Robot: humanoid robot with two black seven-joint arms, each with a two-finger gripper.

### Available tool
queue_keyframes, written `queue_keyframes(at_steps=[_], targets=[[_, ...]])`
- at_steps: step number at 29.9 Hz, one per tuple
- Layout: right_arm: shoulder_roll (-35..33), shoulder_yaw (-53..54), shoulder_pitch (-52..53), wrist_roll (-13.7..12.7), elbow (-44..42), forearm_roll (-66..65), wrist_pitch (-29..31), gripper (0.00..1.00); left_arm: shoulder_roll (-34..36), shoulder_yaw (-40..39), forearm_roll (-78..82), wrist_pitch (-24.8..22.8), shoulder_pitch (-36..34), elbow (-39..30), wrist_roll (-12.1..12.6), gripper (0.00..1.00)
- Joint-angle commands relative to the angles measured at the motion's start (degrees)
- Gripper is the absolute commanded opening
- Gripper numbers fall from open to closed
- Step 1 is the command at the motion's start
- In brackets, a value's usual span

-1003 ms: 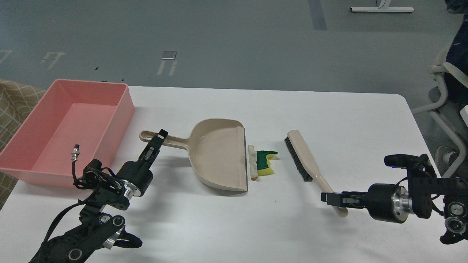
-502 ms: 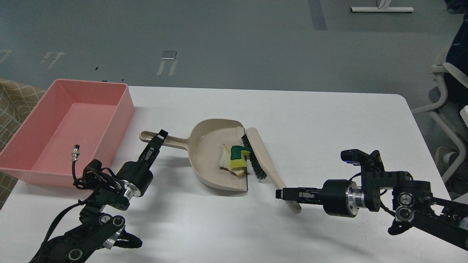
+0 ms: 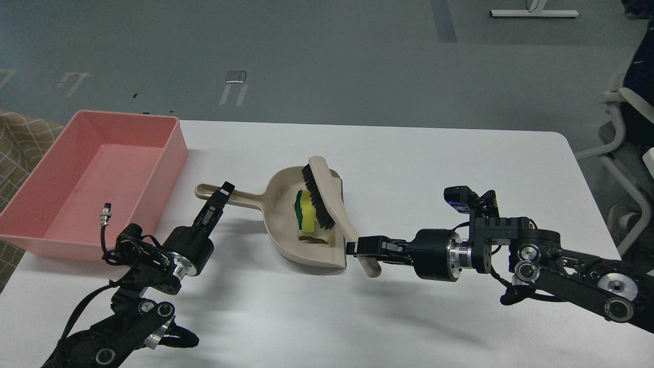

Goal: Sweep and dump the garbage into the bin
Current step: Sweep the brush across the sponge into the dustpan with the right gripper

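Brush point(image 3: 327, 197) in clamped right gripper point(image 3: 357, 249), long axis diagonal, bristles w/ garbage point(image 3: 305, 217) in dustpan point(image 3: 286, 225).

The brush point(image 3: 327, 199) covers the right side of the sponge piece point(image 3: 305, 209), and the white wedge point(image 3: 318, 237) peeks out only below it. The left gripper point(image 3: 224, 190) is too dark to separate its fingers. The pink bin point(image 3: 168, 153) loses its left corner at the picture's edge.

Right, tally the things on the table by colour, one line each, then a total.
Beige: 2, dustpan and brush
Pink: 1, bin
Yellow and green: 1, sponge piece
White: 1, bread-like wedge
Total: 5
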Motion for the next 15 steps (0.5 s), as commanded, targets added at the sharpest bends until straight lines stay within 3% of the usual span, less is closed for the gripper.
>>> queue_keyframes(at_steps=[1,15], targets=[[-1.4,0.0,1.7,0.0,0.1,0.5,0.1,0.00,-0.1,-0.2,-0.5,-0.1,0.4,0.0,-0.1,0.00],[-12.7,2.4,3.7,-0.2,0.5,1.3,-0.5,0.00,-0.8,-1.1,-13.9,-0.1,0.3,0.2,-0.8,0.00]])
